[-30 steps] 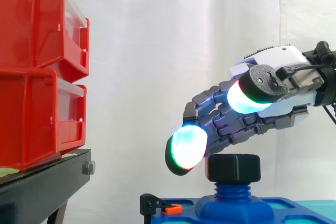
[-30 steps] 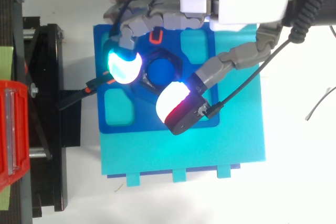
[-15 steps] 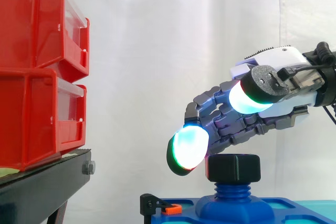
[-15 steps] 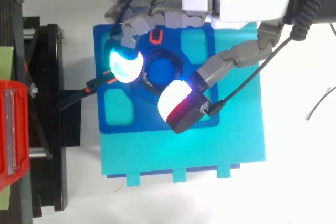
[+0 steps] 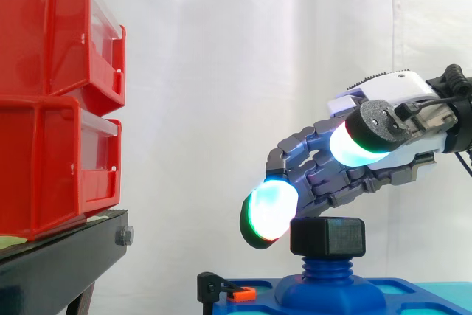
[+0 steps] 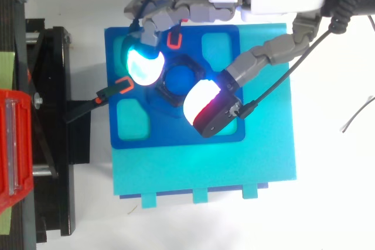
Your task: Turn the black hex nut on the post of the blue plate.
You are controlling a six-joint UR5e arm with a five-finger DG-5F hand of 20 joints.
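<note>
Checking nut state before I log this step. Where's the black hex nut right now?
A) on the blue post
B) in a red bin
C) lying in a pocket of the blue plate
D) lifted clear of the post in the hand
A: the side view shows the black hex nut sitting on the threaded blue post that rises from the blue plate, just beneath the hand.

Two stacked red bins (image 5: 44,101) rest on a black stand (image 5: 51,263).

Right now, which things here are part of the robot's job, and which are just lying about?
Job: hand, black hex nut, post, blue plate.
Lying about: red bins, black stand, teal base, orange clip.
</note>
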